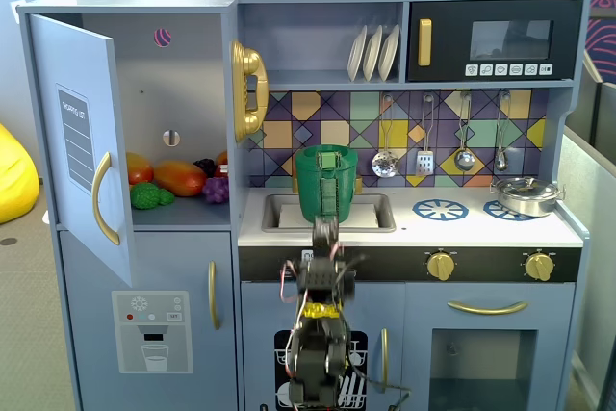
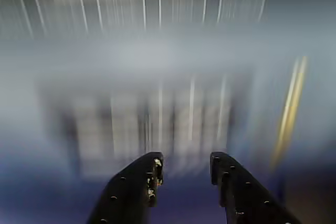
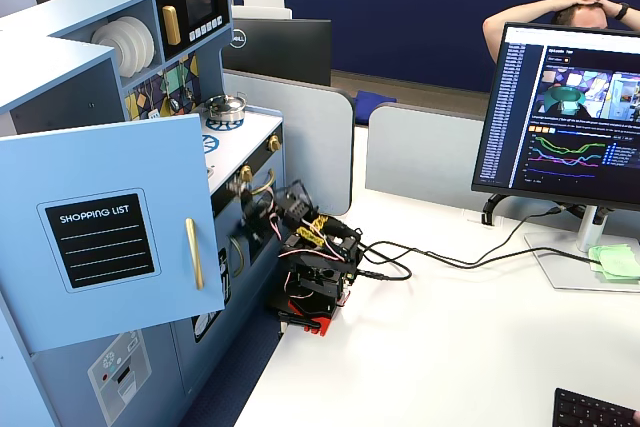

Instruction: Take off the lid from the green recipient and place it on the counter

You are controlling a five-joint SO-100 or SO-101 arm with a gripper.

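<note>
The gripper [image 2: 185, 167] was open a little way in the wrist view, with a gap between its two black fingers [image 2: 137, 182] and nothing held in it. Everything behind the fingers was a blur of blue and white streaks, so I could not tell what it pointed at. In a fixed view from the front, the fridge door [image 1: 82, 146] on the left hung wide open, and toy fruit [image 1: 164, 180] lay on the shelf inside. Next came a gold toy phone [image 1: 248, 91] on the wall. The green recipient [image 1: 326, 185] stood upright in the sink basin [image 1: 277, 213] of the counter [image 1: 452, 230]. The lid [image 1: 328, 154] sat on top of it, with its blocky knob showing at the rim. The arm [image 1: 318, 324] stood right in front of the toy kitchen, below the pot, and its tip reached up near the counter edge. To the right, a silver pan [image 1: 526, 195] rested on the far burner ring. In a fixed view from the side, the arm [image 3: 312, 257] sat on a white table [image 3: 470, 347] beside the kitchen, and a monitor [image 3: 570, 112] stood farther right.
</note>
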